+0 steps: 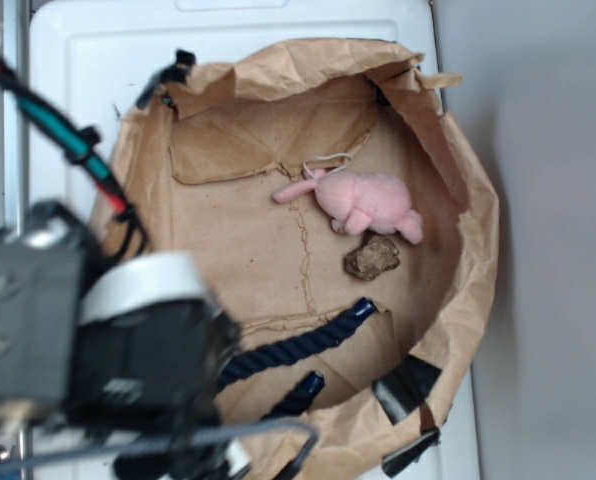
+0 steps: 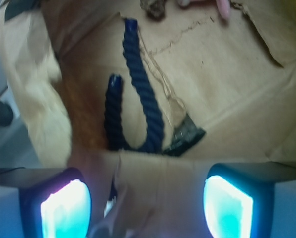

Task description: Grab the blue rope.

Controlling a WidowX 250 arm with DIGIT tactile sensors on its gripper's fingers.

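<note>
The blue rope [image 1: 300, 348] is a thick navy twisted length bent into a U on the brown paper floor, both blunt ends pointing toward the plush side. In the wrist view the blue rope [image 2: 143, 99] lies ahead of the jaws, its bend partly hidden behind a raised paper fold. My gripper [image 2: 147, 208] is open, its two glowing pads wide apart with only paper between them. In the exterior view the gripper itself is hidden under the black and grey arm at the lower left.
A pink plush toy [image 1: 363, 198] and a brown lump [image 1: 372, 257] lie beyond the rope. The crumpled paper bag wall [image 1: 478, 230] rings the floor. A white surface [image 1: 98, 60] lies under it. Black tape [image 2: 185, 136] sits beside the rope's bend.
</note>
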